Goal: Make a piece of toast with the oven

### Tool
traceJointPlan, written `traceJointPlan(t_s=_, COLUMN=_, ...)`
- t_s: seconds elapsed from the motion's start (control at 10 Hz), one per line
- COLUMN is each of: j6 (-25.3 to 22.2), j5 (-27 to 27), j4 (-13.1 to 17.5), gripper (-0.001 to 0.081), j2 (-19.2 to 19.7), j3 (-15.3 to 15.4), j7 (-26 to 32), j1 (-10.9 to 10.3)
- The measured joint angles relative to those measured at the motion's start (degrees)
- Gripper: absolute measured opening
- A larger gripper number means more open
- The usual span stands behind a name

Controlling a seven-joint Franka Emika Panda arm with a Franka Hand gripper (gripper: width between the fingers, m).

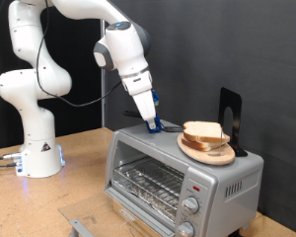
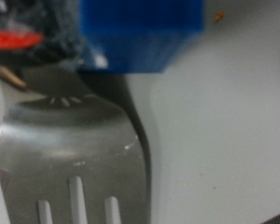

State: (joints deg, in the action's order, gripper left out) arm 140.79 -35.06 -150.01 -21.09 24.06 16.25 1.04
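The silver oven (image 1: 178, 178) stands on the table with its glass door open. Only the wire rack shows inside. My gripper (image 1: 154, 125) is lowered onto the oven's top at its back edge, with something blue at its tip. In the wrist view a slotted metal spatula (image 2: 75, 159) lies close below on the pale oven top, with a blue block (image 2: 140, 33) just above its blade. The fingers do not grip it. No single slice of toast shows on its own.
A stack of bread slices (image 1: 205, 133) lies on a round wooden plate (image 1: 209, 153) on top of the oven, toward the exterior view's right. A black upright stand (image 1: 230, 114) is behind it. The arm's white base (image 1: 35, 148) stands at the exterior view's left on the wooden table (image 1: 79, 188).
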Motion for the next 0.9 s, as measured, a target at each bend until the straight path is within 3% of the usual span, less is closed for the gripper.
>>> traceJointPlan(t_s=0.9, j6=1.4, j5=-1.4, j4=0.1, gripper=0.0809, j2=0.9, j3=0.5, j7=0.6, j1=-0.4)
